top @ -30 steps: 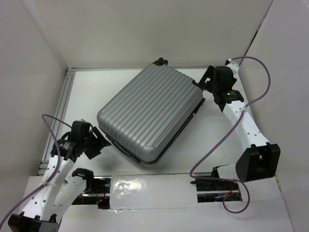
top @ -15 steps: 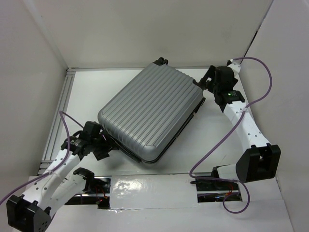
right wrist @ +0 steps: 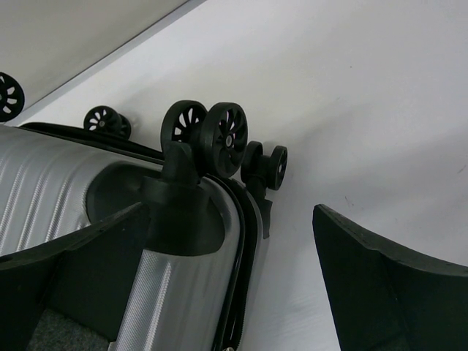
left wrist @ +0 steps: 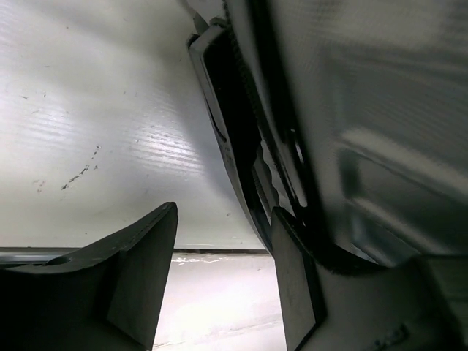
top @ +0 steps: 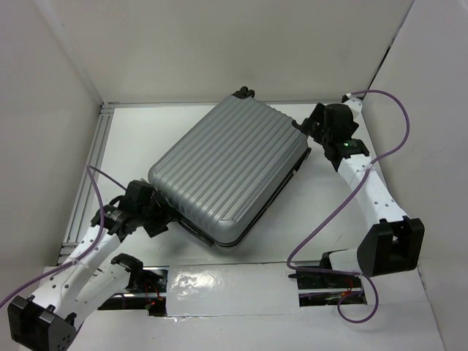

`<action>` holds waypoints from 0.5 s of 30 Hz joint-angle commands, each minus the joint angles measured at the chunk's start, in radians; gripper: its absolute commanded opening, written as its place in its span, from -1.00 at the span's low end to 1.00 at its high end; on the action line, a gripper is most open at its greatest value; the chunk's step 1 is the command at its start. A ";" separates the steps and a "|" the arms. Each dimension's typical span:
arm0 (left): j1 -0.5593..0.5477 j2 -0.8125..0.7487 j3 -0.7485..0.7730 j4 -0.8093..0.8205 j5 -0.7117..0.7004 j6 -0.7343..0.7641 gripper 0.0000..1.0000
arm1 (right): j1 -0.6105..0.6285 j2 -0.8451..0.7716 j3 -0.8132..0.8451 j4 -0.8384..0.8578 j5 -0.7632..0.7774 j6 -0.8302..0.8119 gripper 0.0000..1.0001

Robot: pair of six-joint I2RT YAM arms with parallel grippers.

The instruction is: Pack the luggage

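From above, the luggage is seen lying flat and shut, set askew in the middle of the table. The left gripper is placed against its near-left side, and the right gripper at its far-right corner. Compared with a second ago, the left arm is swung in a little way to the shell. The case and the right arm are hardly shifted.

In the left wrist view, the jaws are seen partly open with the case's dark edge and table between them and nothing held. One finger is laid along the seam, just below the side handle. The step is judged to be a purchase on that edge. It is best done by easing the finger under the handle before closing.

In the right wrist view, the jaws are spread wide around the wheels and nothing is gripped. That corner is probably best kept braced so the case is not pushed round.
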 commanded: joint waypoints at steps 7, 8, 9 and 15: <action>-0.041 0.083 -0.122 0.197 -0.053 -0.078 0.13 | -0.006 -0.059 -0.049 0.043 -0.022 0.035 0.98; -0.051 0.092 -0.134 0.221 -0.053 -0.097 0.10 | -0.006 -0.070 -0.050 0.043 -0.022 0.050 0.98; -0.064 0.112 -0.148 0.245 -0.067 -0.109 0.07 | -0.006 -0.085 -0.065 0.052 -0.031 0.075 0.98; -0.138 0.247 -0.045 0.252 -0.220 -0.158 -0.79 | -0.006 -0.161 -0.134 0.027 -0.057 0.118 0.98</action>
